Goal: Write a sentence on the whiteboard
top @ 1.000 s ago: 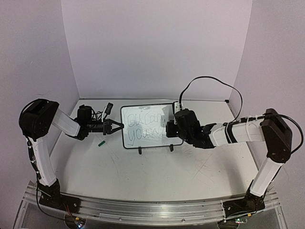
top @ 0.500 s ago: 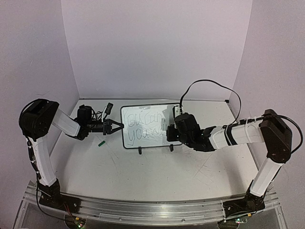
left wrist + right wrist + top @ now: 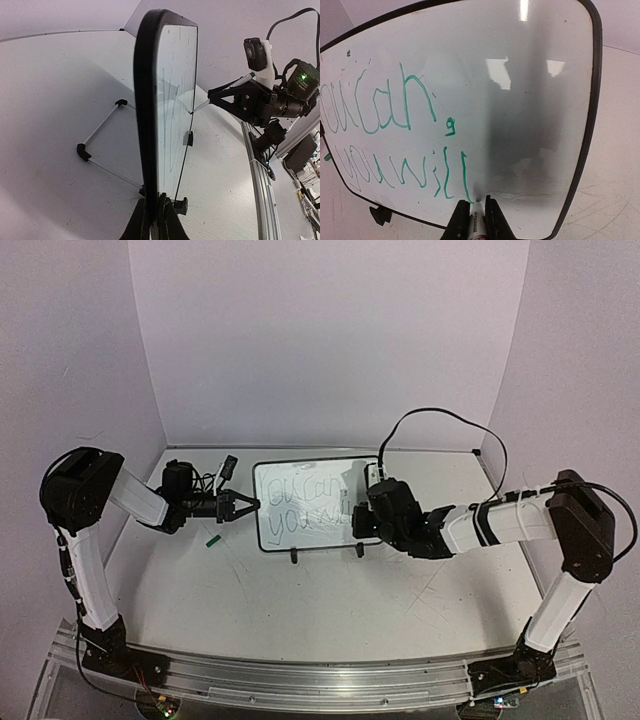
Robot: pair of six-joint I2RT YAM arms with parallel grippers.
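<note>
right gripper point(image 3: 474, 212) clamped on marker point(image 3: 476, 223), tip seemingly touching board point(image 3: 594, 100) just ahead, below the last "l" of sentence point(image 3: 417, 92). left gripper point(image 3: 152, 222) pinches board edge. Writing looks complete; next, lift tip straight off.

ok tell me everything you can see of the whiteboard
The whiteboard is a glossy white rectangle in a black frame with rounded corners, standing near upright on two black feet with a wire prop behind. A green handwritten sentence reads roughly "you can, you will" in two lines; the right part is blank. The left gripper clamps its left edge, and the marker in the right gripper touches it at the end of "will".
</note>
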